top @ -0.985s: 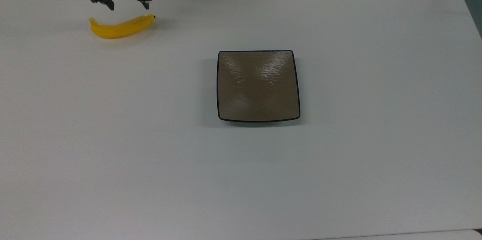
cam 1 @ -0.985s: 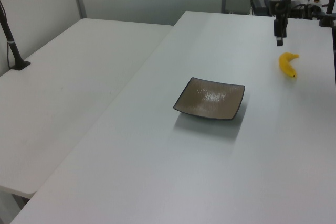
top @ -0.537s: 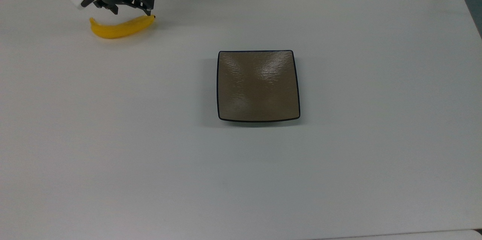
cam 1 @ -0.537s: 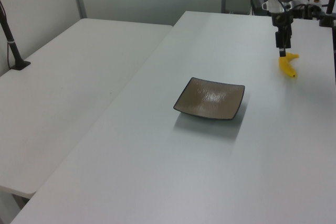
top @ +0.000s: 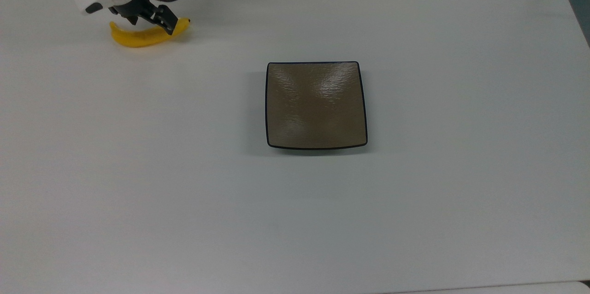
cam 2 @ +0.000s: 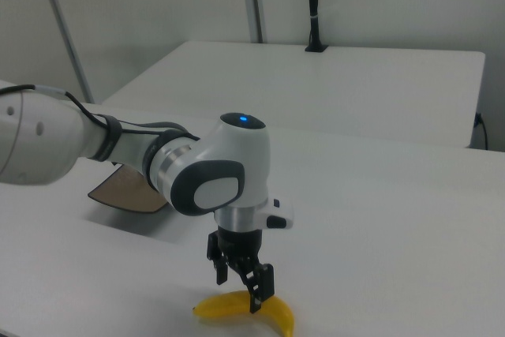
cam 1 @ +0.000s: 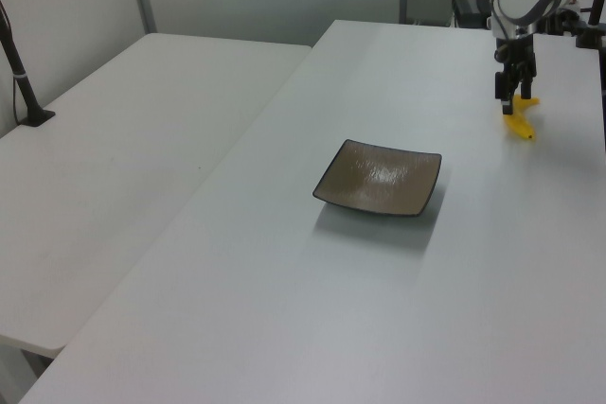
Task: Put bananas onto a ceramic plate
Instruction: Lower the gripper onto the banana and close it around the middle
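Your gripper was down over the banana, jaws parted above it, more along its long axis than across it; it lay on the tabletop, well apart from the plate.

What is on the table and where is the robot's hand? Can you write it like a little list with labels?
banana: yellow banana lying on the white table, near the far corner at the top view's left
plate: square brown plate in the middle of the table, nothing on it
hand: hand low over the banana, fingers open, lined up more along it than across it
hand and banana: not gripped yet
banana and plate: well apart
job: not done, the banana is not on the plate
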